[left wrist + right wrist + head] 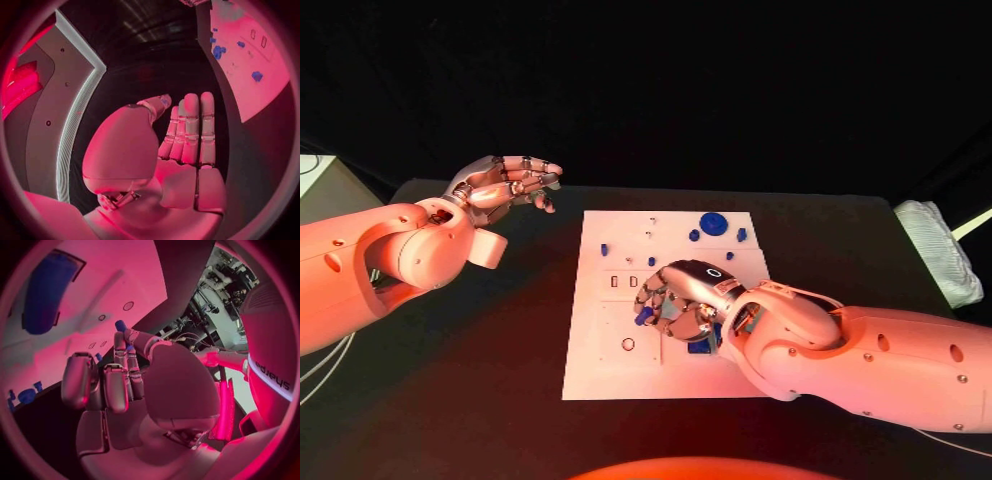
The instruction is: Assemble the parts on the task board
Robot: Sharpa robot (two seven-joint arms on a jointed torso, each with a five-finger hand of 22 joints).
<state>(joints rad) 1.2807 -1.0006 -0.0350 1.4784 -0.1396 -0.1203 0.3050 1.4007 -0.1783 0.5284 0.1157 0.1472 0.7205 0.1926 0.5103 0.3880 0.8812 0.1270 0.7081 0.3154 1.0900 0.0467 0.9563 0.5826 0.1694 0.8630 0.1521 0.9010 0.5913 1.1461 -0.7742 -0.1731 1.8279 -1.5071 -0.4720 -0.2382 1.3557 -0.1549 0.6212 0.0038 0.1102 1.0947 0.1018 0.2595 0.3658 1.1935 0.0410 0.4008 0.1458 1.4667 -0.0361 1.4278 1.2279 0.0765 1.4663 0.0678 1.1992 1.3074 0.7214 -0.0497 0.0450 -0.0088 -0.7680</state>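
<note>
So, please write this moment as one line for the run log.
left hand: raised off-board, holds nothing | right hand: over task board, pinches small blue part | large blue part: on board's far edge

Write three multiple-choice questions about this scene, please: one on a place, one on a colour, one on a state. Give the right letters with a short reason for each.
1. Where is the right hand?
A. Over the task board
B. Off the table, beyond its right edge
C. Over bare table left of the board

2. What colour is the round part near the board's far edge?
A. Yellow
B. Blue
C. Green

3. What is the left hand doing?
A. Gripping the board
B. Pressing a part
C. Holding nothing, raised left of the board

Answers:
1 A, the hand lies above the white plate.
2 B, it shows blue on white.
3 C, its fingers are apart and empty, away from the board.
</note>
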